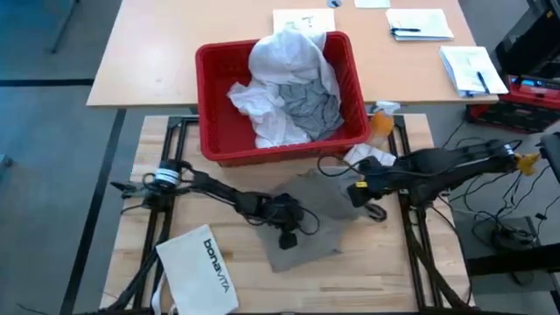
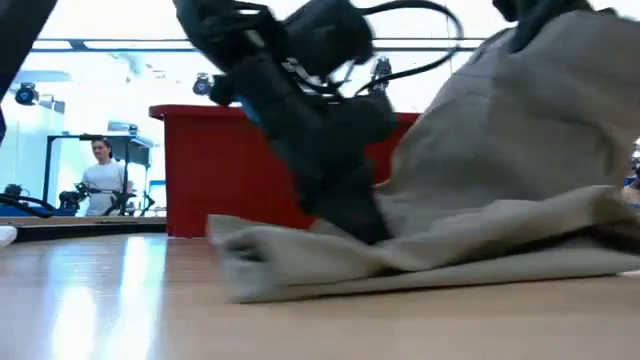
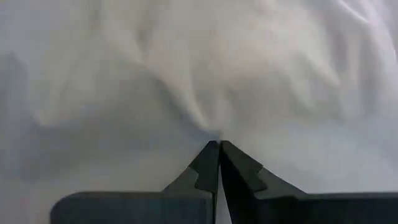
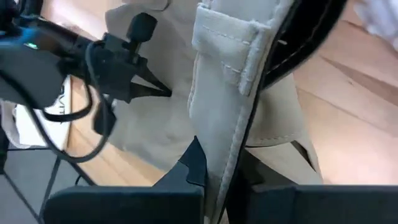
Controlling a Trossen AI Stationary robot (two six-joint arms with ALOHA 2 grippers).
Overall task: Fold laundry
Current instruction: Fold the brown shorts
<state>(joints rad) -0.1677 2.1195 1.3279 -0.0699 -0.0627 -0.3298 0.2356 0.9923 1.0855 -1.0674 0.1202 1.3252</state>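
Left pincer pinches the khaki-tan piece on the table; right pincer grips its lifted waistband.

Layout, taken from the basket:
- Basket: at the table's far edge, between the two arms.
- In the basket: white shirt, with grey T-shirt beneath it.
- Before the basket, on the table: khaki-tan piece.
- Left gripper: on the khaki piece's near left part.
- Right gripper: at its right edge.
- Before and left of the basket, at the table's near edge: bonavita bag.
- Behind the basket: second table carrying papers.
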